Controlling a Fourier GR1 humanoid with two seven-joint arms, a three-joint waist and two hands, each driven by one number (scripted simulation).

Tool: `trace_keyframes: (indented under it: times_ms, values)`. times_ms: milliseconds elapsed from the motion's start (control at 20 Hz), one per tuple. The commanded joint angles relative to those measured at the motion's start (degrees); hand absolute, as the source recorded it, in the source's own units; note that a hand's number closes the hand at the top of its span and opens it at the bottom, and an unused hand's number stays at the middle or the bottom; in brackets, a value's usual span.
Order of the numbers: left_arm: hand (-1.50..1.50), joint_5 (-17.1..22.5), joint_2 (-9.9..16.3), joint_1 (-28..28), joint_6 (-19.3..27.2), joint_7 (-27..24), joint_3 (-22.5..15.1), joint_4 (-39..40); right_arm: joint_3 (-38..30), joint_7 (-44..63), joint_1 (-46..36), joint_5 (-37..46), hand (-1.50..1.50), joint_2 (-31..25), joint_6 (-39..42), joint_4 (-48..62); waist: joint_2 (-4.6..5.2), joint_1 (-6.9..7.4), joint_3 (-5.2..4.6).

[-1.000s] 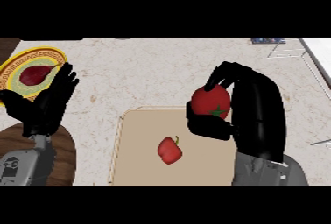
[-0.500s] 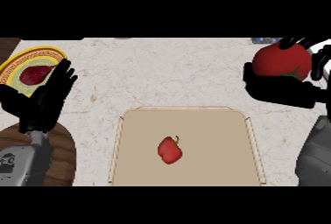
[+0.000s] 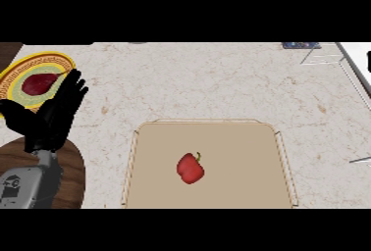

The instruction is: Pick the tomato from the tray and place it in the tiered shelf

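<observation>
The beige tray (image 3: 239,186) lies on the counter at bottom centre. A red pepper (image 3: 191,168) rests on it. No tomato shows anywhere in the head view. My left hand (image 3: 52,119) stands open at the left edge, fingers up, beside the plate. My right hand is out of the picture. Thin wire parts of the tiered shelf (image 3: 324,55) show at the top right corner, and another wire tip (image 3: 360,160) pokes in at the right edge.
A yellow-rimmed plate (image 3: 22,73) with a dark red item (image 3: 39,84) on it sits at the top left. A dark round wooden board (image 3: 71,171) lies under my left forearm. Marble counter stretches between tray and shelf.
My right hand carried the tomato up and to the right, away from the tray, and has left the view with it. The left hand has stayed put.
</observation>
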Motion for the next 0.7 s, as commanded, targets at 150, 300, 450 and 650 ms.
trace_keyframes:
  times_ms: [150,300,450,650]
  values:
    - [0.0,1.57,0.14,1.21,-2.25,-1.01,0.84,-0.3,-14.06,-6.17,7.21,-8.0,1.5,-6.36,-0.11,1.08,0.06,-0.02,0.02]
    - [0.0,1.22,0.94,2.3,-2.66,-0.92,1.64,-0.56,-15.84,-9.3,9.22,-8.68,1.5,-7.36,-2.8,4.57,0.11,0.3,0.01]
    - [0.0,0.0,0.18,0.84,-1.37,1.57,0.42,-1.5,-18.8,-16.12,12.56,-9.96,1.5,-9.21,-5.7,8.95,0.16,0.37,0.03]
    - [0.0,-1.04,-0.45,-0.9,-0.26,-0.63,1.16,1.15,-23.67,-22.18,18.94,-14.87,1.5,-9.05,-6.38,9.15,0.14,0.02,0.03]
